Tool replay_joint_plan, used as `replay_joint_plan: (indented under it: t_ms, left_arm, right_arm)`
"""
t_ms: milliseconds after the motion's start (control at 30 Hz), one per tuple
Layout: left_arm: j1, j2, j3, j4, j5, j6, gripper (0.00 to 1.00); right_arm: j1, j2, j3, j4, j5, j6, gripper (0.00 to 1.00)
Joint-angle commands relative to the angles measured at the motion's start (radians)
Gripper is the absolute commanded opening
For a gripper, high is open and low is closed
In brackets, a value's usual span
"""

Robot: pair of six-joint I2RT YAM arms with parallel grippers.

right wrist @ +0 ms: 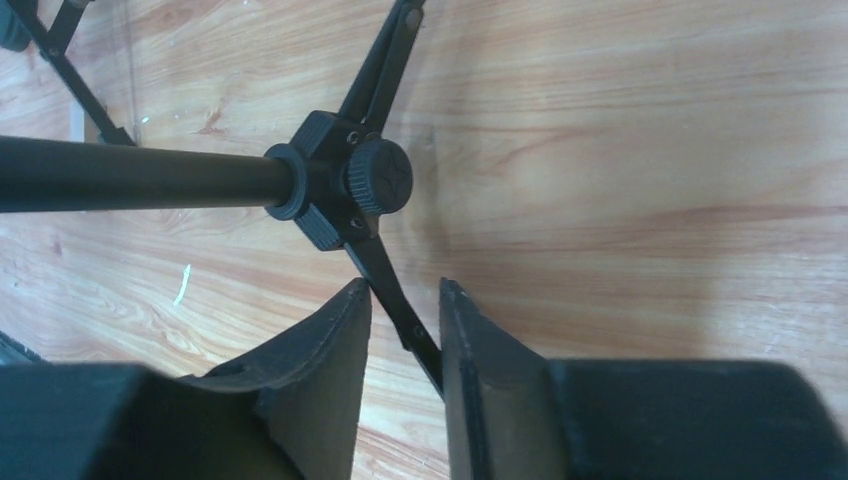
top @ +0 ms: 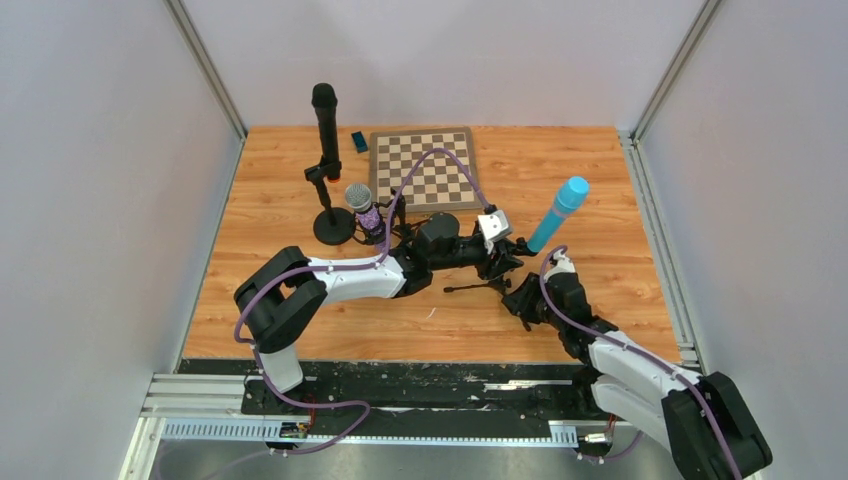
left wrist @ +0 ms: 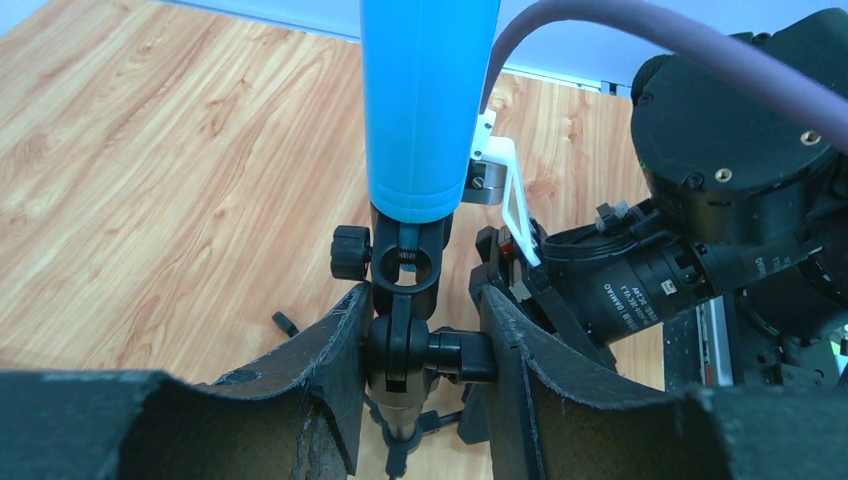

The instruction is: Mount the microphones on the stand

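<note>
The light blue microphone (top: 560, 212) leans up and to the right in the clip of a small black tripod stand (top: 480, 287). My left gripper (top: 505, 258) is shut on that stand's swivel joint (left wrist: 415, 350), just under the clip (left wrist: 405, 262) and the blue microphone (left wrist: 425, 100). My right gripper (top: 522, 298) is closing on one tripod leg (right wrist: 400, 318), below the hub (right wrist: 350, 190) and pole (right wrist: 140, 175). The long black microphone (top: 325, 125) stands upright in a round-based stand (top: 332, 228). The purple microphone with a silver grille (top: 362, 205) sits beside it in a low stand.
A chessboard (top: 424, 168) lies at the back middle, with a small dark blue object (top: 359, 142) to its left. Grey walls close the table on the left, back and right. A metal rail (top: 400, 395) runs along the near edge.
</note>
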Motion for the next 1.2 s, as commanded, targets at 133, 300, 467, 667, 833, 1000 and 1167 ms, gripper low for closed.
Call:
replay_joint_plan:
  t_ms: [133,300,467,667,833,1000,1167]
  left_arm:
    - [0.003,-0.073,-0.003,0.092,0.032,-0.037,0.0]
    - [0.004,-0.09,-0.019,0.103,0.025,-0.03,0.0]
    - [0.004,-0.122,-0.054,0.145,0.005,-0.02,0.0]
    - [0.003,-0.162,-0.055,0.152,0.02,-0.039,0.0]
    - [0.003,-0.172,-0.017,0.12,0.031,-0.05,0.0]
    - [0.003,-0.164,-0.009,0.129,0.021,-0.035,0.0]
    - [0.003,-0.171,-0.001,0.153,0.026,-0.015,0.0]
  right_arm:
    - [0.057,0.118,0.004,0.1,0.099,0.078,0.08]
    - [0.066,0.155,0.001,0.112,0.105,0.083,0.0]
    - [0.068,0.146,0.001,0.112,0.104,0.072,0.0]
    - [0.069,0.156,0.0,0.118,0.105,0.06,0.0]
    - [0.068,0.163,-0.002,0.136,0.084,0.055,0.0]
    - [0.067,0.173,0.003,0.143,0.066,0.048,0.0]
    - [0.068,0.189,0.003,0.16,0.048,0.046,0.0]
